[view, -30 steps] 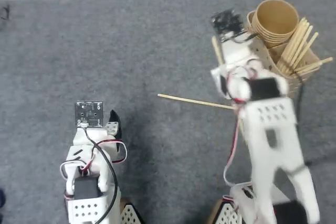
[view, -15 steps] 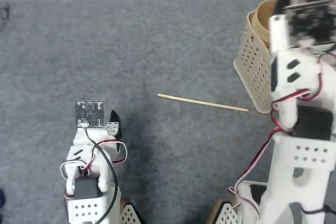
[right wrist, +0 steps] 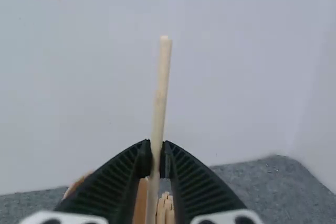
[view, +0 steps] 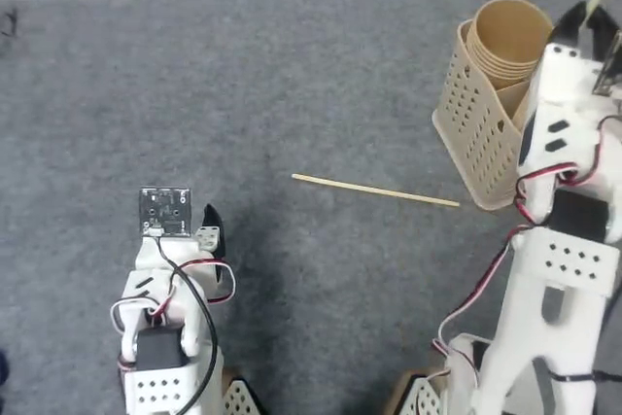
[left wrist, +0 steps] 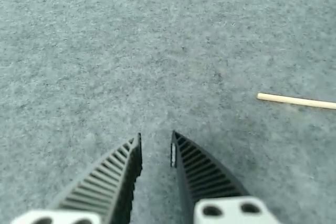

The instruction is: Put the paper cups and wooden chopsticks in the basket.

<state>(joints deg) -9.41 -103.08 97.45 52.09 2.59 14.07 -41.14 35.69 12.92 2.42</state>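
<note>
Left arm [view: 170, 308]: folded low at the near edge of the table.
Left gripper [left wrist: 156, 136]: angled down, jaws slightly apart.
Right arm [view: 564, 240]: stretched forward, wrist raised.
Right gripper [right wrist: 156, 143]: tilted upward, jaws clamped on one chopstick [right wrist: 160, 87].

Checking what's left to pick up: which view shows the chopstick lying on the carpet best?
The high view: the loose chopstick lies full length beside the basket. The left wrist view catches one end of it.

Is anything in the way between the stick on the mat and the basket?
No, nothing I can see. The loose stick lies on bare mat, one end close to the basket wall. The right gripper holds a second stick at the basket.
</note>
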